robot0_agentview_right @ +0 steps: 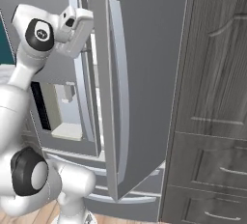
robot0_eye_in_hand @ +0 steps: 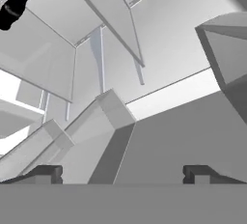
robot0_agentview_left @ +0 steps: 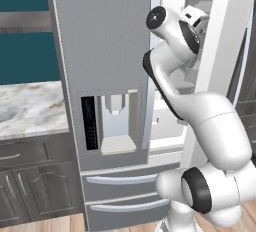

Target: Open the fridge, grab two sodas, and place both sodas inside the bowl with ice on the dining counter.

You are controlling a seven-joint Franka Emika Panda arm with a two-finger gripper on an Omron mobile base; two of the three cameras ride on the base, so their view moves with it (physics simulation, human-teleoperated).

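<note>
soda (robot0_eye_in_hand: 13, 8) almost wholly in view, top-left

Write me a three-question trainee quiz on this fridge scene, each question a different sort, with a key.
1. True or false: the fridge's right door stands ajar.
2. The gripper's jaws are: A) shut on a can, B) open and empty, C) shut on the door handle.
3. Fill in: in the hand view, the dark bottle-shaped soda sits in the upper ____ corner.

Key: 1 true; 2 B; 3 left.
</note>
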